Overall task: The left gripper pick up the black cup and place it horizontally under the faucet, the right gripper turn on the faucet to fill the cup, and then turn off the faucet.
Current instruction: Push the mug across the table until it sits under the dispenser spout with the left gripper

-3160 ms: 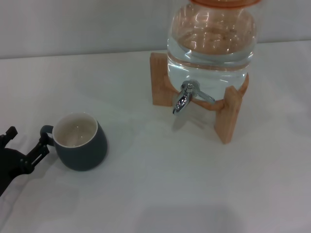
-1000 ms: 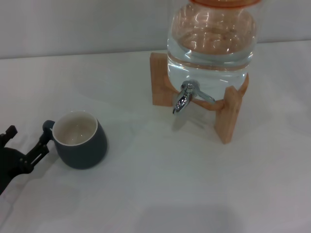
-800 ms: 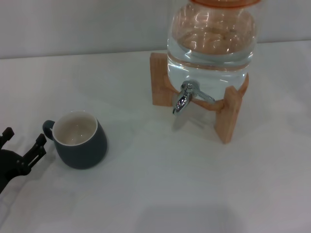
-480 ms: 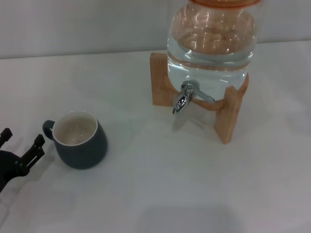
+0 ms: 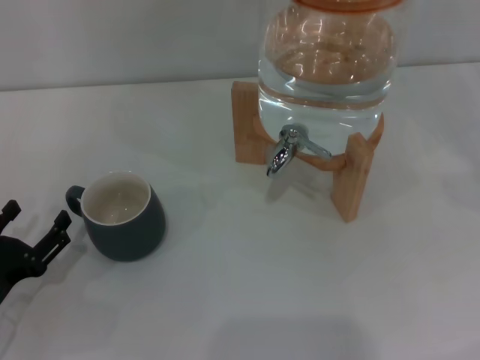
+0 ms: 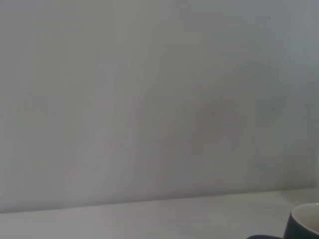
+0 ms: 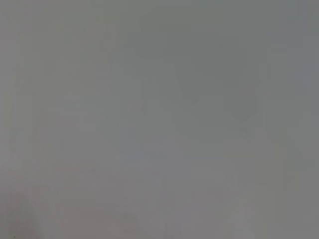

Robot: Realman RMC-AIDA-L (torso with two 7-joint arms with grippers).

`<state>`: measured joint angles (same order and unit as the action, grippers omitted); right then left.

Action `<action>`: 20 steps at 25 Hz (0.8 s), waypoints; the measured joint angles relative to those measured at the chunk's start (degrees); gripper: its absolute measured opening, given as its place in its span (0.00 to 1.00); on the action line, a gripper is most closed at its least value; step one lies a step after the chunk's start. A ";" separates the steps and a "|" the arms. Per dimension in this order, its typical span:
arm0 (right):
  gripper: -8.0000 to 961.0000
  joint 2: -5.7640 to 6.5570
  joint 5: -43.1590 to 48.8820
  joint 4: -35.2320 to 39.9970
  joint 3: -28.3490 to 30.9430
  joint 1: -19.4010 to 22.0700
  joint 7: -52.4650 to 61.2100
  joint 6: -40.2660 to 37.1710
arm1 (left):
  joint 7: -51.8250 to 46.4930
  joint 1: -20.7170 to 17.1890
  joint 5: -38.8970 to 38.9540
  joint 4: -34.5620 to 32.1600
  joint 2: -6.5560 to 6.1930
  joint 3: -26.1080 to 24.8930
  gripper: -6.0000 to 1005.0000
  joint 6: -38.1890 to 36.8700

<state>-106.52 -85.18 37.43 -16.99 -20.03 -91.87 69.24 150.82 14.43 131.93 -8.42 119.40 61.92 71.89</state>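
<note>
Left gripper (image 5: 34, 215), fingers apart, sits at nine o'clock of the matte, rounded black cup (image 5: 124, 217), not touching. Shiny chrome faucet (image 5: 283, 150) at two o'clock

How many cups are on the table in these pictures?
1. The black cup stands upright on the white table, beside the open left end effector, apart from the faucet. None seems hidden.

left claw (image 5: 34, 217), matte blk, two jointed fingers
</note>
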 joint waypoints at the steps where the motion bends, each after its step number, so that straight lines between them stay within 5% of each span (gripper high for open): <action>1: 0.88 0.00 0.05 0.00 0.00 -0.07 0.00 -0.03 | 0.01 -0.02 -0.03 0.19 0.05 0.03 0.88 0.06; 20: 0.88 0.00 0.08 0.20 0.03 -0.19 0.19 0.19 | 0.04 -0.93 1.81 -0.18 -0.17 -0.48 0.88 0.09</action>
<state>-106.52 -85.11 37.62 -16.96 -20.22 -91.68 69.43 150.87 13.50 133.75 -8.60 119.23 61.44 71.98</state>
